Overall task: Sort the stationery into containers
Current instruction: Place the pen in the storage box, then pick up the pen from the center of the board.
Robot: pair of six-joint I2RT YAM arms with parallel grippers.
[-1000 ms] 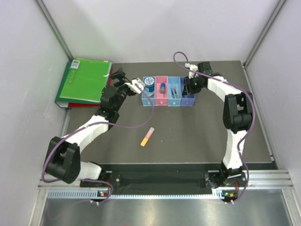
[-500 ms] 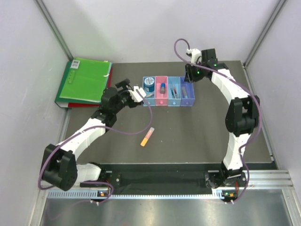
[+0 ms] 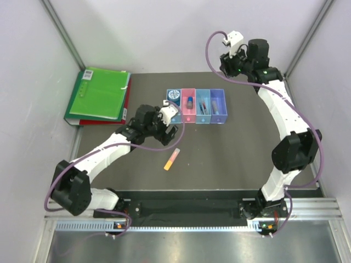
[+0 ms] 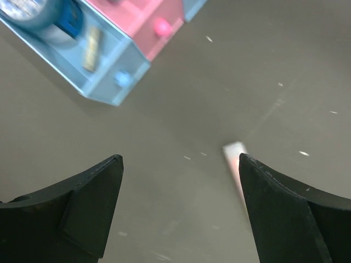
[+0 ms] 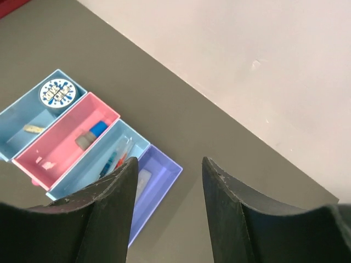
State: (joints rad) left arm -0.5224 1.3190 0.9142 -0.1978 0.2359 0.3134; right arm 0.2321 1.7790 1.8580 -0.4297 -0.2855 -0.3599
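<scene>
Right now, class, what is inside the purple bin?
A grey flat stick lies in the purple bin. In the right wrist view one of the jaws covers the bin's near end; the top view is too small to help.

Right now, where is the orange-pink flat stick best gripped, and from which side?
Grip the orange-pink flat stick at its middle, across its narrow width, coming from straight above: it lies flat on the table, with free space along both long edges.
</scene>
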